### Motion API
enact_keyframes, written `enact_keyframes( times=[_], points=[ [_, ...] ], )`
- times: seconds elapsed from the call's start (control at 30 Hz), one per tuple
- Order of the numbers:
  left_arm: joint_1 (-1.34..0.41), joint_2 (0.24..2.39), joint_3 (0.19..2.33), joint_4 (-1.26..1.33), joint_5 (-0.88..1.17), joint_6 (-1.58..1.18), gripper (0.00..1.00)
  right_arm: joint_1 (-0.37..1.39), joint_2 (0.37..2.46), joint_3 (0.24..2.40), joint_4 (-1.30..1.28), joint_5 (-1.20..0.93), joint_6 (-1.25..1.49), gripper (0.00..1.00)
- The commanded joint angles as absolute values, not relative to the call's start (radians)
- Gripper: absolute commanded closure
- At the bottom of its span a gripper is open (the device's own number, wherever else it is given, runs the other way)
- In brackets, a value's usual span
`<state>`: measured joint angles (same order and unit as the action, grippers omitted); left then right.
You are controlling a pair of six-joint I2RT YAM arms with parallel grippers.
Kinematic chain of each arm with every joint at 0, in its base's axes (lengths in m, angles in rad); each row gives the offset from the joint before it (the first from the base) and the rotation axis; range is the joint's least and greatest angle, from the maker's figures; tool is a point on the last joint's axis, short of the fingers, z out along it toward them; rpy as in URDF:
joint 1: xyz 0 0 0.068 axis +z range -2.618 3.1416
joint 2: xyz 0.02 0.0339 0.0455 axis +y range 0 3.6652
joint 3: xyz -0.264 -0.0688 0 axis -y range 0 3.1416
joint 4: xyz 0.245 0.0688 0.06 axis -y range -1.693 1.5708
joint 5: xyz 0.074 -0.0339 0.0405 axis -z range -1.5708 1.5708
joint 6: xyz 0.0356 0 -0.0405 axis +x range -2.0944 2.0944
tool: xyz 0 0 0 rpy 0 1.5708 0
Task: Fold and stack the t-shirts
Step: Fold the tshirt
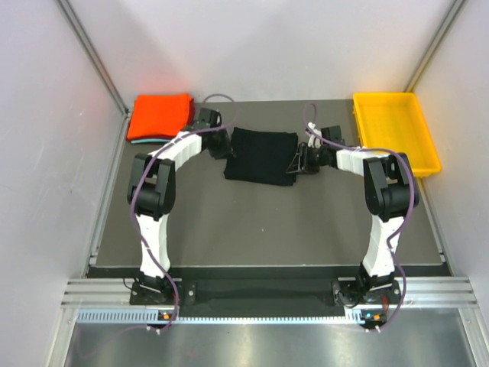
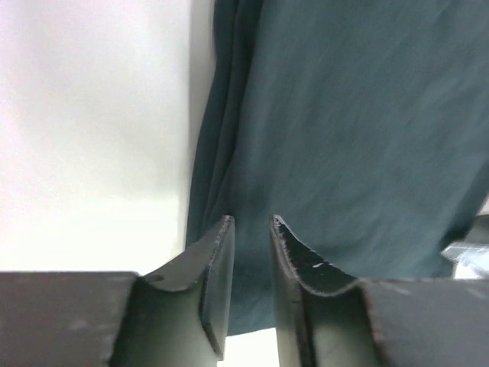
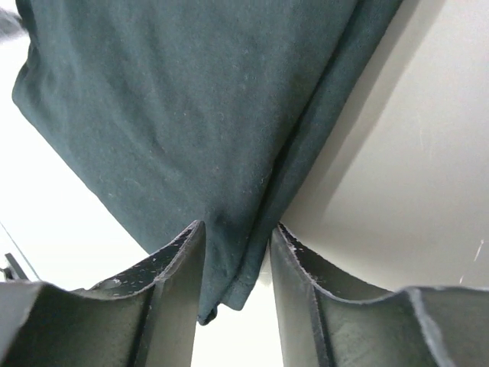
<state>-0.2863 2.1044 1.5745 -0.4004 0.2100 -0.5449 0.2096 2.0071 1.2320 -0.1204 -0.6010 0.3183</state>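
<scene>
Black t-shirt (image 1: 261, 155) folded mid-desk (image 1: 267, 222), left tool (image 1: 221, 145) & right tool (image 1: 298, 163) each part open at an opp. side edge, prob. to carry it flat to orange-red/teal stack (image 1: 159, 117) w/o unfolding.

Both white-and-black robot arms reach forward and bend inward toward each other. The left gripper (image 2: 250, 229) and right gripper (image 3: 237, 233) each show dark fingers (image 3: 179, 252) held slightly apart at dark cloth.

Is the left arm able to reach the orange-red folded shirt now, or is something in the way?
Probably yes: the orange-red shirt lies just beside the left gripper, nothing between them, and that gripper is not holding the black shirt.
</scene>
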Motion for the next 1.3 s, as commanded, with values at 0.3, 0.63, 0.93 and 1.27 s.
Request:
enact_keyframes(
  times=[0.3,0.63,0.93,1.27],
  points=[
    [-0.267,2.229,1.948,-0.496,0.178,-0.462,0.59,0.209,1.979,1.315,-0.209,-0.568,0.276,0.52],
    [-0.189,2.290,1.882,-0.371,0.430,-0.324,0.49,0.218,1.948,1.226,-0.144,-0.603,0.310,0.61],
    [-0.163,2.336,1.830,-0.269,0.531,-0.304,0.44,0.219,1.922,1.143,-0.135,-0.581,0.293,0.56],
    [-0.146,2.358,1.781,-0.170,0.580,-0.359,0.42,0.218,1.922,1.131,-0.130,-0.588,0.279,0.72]
  ],
)
